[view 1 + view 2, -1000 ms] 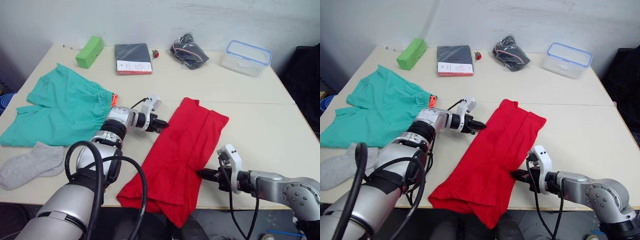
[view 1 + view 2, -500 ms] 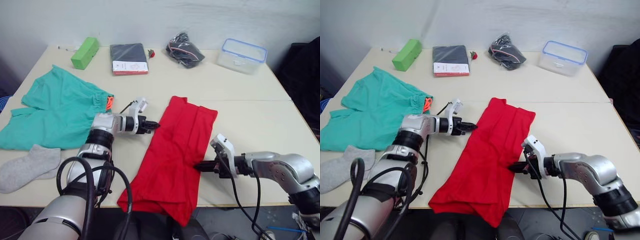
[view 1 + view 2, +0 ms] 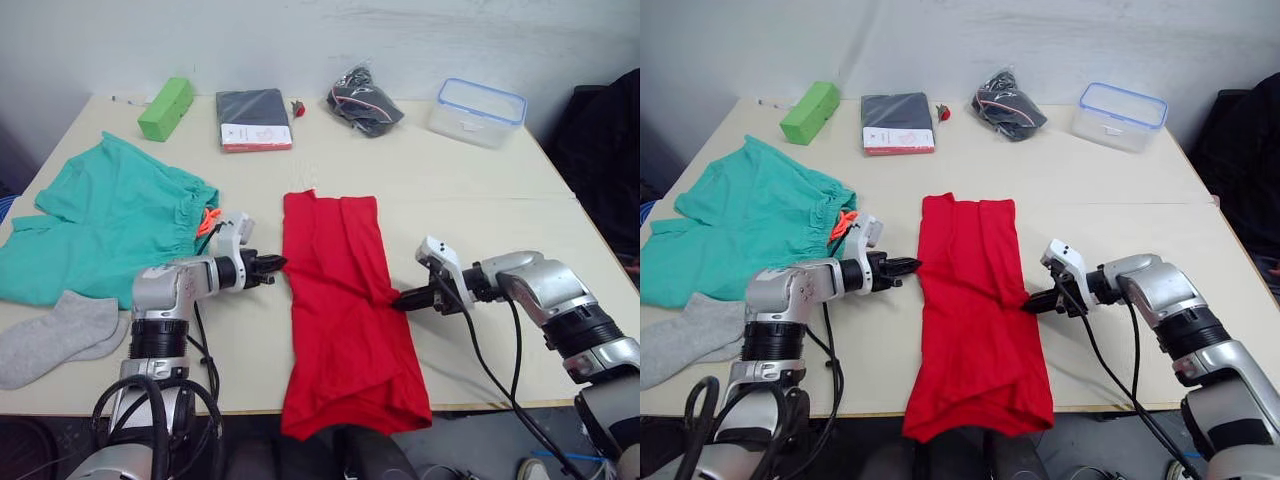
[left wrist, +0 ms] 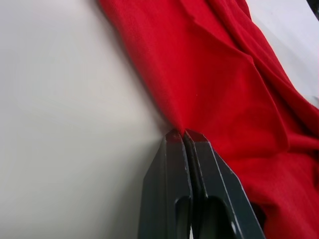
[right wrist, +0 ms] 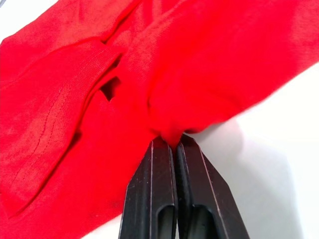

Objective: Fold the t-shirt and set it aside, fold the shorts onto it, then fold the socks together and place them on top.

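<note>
The red t-shirt (image 3: 340,300) lies as a long folded strip down the middle of the table, its near end hanging over the front edge. My left gripper (image 3: 279,265) is shut on its left edge, seen close in the left wrist view (image 4: 180,134). My right gripper (image 3: 397,298) is shut on its right edge, where the cloth bunches (image 5: 169,137). The teal shorts (image 3: 100,225) lie spread at the left with an orange drawstring (image 3: 207,220). The grey socks (image 3: 55,335) rest near the front left corner.
Along the back stand a green block (image 3: 166,107), a dark packaged garment (image 3: 255,117), a bag of dark items (image 3: 363,100) and a clear lidded box (image 3: 477,112). The table's front edge (image 3: 500,403) is close to both arms.
Both grippers have turned the t-shirt from slanting to nearly straight front-to-back, and it has shifted left. The camera has also moved a little.
</note>
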You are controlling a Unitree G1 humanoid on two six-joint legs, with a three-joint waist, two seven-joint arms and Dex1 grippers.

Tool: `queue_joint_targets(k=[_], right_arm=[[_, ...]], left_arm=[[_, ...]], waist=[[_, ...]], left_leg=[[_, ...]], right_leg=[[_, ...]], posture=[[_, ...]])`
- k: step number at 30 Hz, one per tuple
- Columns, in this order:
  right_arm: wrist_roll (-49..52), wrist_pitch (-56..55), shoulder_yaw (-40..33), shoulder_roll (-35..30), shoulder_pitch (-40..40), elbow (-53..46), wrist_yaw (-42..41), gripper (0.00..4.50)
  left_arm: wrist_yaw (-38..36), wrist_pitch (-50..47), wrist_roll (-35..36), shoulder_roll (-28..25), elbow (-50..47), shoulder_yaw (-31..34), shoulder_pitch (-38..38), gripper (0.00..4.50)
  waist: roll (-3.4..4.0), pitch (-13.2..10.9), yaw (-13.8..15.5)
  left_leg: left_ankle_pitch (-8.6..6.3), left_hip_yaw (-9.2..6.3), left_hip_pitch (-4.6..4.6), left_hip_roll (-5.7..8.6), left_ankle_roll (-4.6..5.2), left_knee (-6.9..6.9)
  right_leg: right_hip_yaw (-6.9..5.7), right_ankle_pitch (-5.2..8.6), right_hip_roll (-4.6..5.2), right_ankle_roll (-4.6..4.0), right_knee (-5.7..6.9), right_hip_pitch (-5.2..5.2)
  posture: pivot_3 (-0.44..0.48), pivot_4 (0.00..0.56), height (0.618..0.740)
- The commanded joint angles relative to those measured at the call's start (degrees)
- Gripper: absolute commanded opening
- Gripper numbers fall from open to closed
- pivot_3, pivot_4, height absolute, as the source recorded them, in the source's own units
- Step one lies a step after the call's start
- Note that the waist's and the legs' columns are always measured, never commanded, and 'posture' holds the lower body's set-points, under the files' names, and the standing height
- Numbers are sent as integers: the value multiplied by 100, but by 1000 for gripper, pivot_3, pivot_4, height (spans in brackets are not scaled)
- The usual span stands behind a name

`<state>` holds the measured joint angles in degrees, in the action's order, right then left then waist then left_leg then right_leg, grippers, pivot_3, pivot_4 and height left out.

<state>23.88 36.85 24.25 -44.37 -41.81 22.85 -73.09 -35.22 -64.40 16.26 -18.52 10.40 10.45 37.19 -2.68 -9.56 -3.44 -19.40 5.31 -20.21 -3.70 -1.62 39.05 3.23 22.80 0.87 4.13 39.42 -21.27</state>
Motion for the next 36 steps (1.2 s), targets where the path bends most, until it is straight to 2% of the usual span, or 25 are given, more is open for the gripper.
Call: queue_joint_targets(k=[1,3,6,10,12,15,18,19,21,23,27,30,36], right_arm=[[-537,-160,-43,74,192,321,190,32],[-559,-211,-193,115,241,249,237,32],[-546,-210,-409,50,417,-99,210,633],[-581,-508,-750,-161,852,-787,217,1836],[-618,-702,-924,-334,1107,-1136,197,2424],[-674,-1103,-1164,-472,1358,-1428,183,3401],[-984,-2486,-1417,-879,1638,-1470,-124,4356],[-1039,-2778,-1470,-922,1672,-1438,-164,4478],[-1193,-3602,-1559,-928,1657,-1207,-185,4478],[-1393,-5634,-1634,-939,1662,-810,-474,4478],[-1394,-8783,-1542,-873,1521,151,-986,4478],[-1362,-10709,-1273,-745,1276,888,-976,4478],[-1543,-12567,-217,-822,1147,1545,-406,4478]], left_arm=[[204,105,22,-126,100,-3,-13,0],[193,224,49,-169,227,-40,104,0],[61,340,194,-263,163,-22,207,574],[-397,657,264,-654,-420,-396,5,1800],[-870,1215,115,-1067,-903,-878,-276,2407],[-1389,1798,122,-1466,-1392,-1248,-536,3362],[-2484,3892,-565,-2241,-1983,-2142,-883,4270],[-2674,4356,-711,-2391,-2043,-2297,-951,4436],[-2852,5185,-972,-2536,-1976,-2513,-1016,4436],[-3043,6520,-1410,-2685,-1793,-2783,-1029,4436],[-3129,8190,-1693,-2588,-1377,-2986,-983,4436],[-3114,8915,-1704,-2399,-1329,-3096,-1040,4436],[-3053,9509,-1907,-2234,-1265,-3268,-1079,4436]], waist=[[0,0,1],[0,0,2],[1,-1,1],[9,-7,15],[23,-15,29],[45,-29,45],[71,-50,95],[83,-59,104],[108,-77,110],[123,-90,108],[136,-109,69],[137,-115,13],[134,-126,-17]], left_leg=[[0,0,0,0,0,0],[0,-1,1,0,-1,0],[1,0,2,0,-3,0],[0,-1,-5,0,-5,-5],[-2,-1,-12,1,-5,-7],[-6,0,-18,2,-4,-15],[-8,-1,-28,4,0,-17],[-10,1,-33,7,3,-17],[-11,5,-34,8,6,-26],[-12,12,-35,7,11,-28],[-15,26,-33,0,17,-34],[-22,31,-33,-2,30,-22],[-24,35,-15,-8,34,2]], right_leg=[[0,0,0,0,0,1],[-2,0,0,0,-1,2],[-2,-1,0,-2,0,2],[-2,-1,-1,-2,-3,-5],[-3,-1,0,-2,-10,-9],[-3,-2,2,-1,-34,-8],[-5,-3,3,0,-54,-8],[-5,-3,4,1,-59,-11],[-4,-5,3,1,-78,-9],[0,-5,1,2,-81,-12],[12,-5,-14,2,-88,-14],[15,-6,-10,3,-85,-12],[20,-8,-7,7,-52,-3]], posture=[[0,150,740],[0,150,740],[0,150,740],[0,150,740],[0,150,740],[0,150,740],[0,150,740],[0,150,740],[0,150,740],[0,150,740],[0,150,740],[0,150,740],[0,150,740]])
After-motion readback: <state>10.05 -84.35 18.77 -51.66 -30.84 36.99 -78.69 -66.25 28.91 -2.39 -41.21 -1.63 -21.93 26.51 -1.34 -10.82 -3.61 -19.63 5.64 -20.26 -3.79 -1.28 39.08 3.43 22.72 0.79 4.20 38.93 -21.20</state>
